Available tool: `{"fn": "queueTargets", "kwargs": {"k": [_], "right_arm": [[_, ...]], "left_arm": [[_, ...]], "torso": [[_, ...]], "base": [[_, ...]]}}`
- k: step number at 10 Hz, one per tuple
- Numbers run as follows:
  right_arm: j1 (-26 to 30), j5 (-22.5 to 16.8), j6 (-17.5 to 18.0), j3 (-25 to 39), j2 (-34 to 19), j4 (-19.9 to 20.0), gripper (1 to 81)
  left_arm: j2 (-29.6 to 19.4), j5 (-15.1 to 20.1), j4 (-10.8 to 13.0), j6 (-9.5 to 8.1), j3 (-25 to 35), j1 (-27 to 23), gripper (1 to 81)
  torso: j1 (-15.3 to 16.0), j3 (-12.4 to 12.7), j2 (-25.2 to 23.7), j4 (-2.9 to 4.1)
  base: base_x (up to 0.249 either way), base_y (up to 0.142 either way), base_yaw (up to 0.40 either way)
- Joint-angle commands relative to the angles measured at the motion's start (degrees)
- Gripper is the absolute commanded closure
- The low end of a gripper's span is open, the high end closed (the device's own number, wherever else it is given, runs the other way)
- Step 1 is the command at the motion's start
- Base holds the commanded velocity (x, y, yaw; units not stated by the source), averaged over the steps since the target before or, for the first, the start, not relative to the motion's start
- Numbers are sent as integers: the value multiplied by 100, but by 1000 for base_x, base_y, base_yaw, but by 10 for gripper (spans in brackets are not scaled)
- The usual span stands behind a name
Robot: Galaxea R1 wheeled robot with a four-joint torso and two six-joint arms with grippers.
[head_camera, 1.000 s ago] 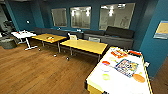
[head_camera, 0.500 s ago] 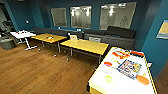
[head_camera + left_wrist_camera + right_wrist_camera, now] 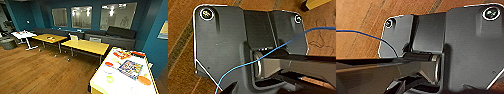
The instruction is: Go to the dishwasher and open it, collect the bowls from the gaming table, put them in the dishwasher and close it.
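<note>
The gaming table (image 3: pixel 119 86) stands at the lower right of the head view, with a yellow frame, a white top and colourful graphics (image 3: pixel 130 69) in its middle. On its near-left part lie a red bowl (image 3: pixel 108 64), a pale bowl (image 3: pixel 109 70) and a green bowl (image 3: pixel 110 79). An orange round dish (image 3: pixel 144 80) lies at its right side. The dishwasher is out of view. Both wrist views look down past the robot's dark plate at wooden floor (image 3: pixel 180 37).
Two yellow tables (image 3: pixel 86 46) (image 3: pixel 49 38) stand in a row ahead, with a white table (image 3: pixel 23 35) further left. A dark sofa (image 3: pixel 117 37) runs along the blue wall under the windows. Open wooden floor (image 3: pixel 37 72) stretches to the left. A thin blue cable (image 3: pixel 243 65) crosses the left wrist view.
The whole head picture has shifted slightly, so the camera has moved. The gaming table shows a little further right, at about the same size.
</note>
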Motion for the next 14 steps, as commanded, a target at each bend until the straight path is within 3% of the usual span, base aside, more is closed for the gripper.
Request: {"fn": "queueTargets", "kwargs": {"k": [1, 8, 14], "right_arm": [[221, -273, -20, 66, 48, -92, 10], [221, -273, -20, 57, 48, -84, 10], [213, -273, -20, 66, 48, -92, 10]], "left_arm": [[-57, 362, 5, -14, 55, -200, 10], [-39, 362, 14, 3, 46, -200, 10], [-57, 362, 5, -14, 46, -200, 10]], "torso": [[0, 0, 0, 0], [0, 0, 0, 0], [0, 0, 0, 0]], "base": [[0, 0, 0], [0, 0, 0], [0, 0, -334]]}}
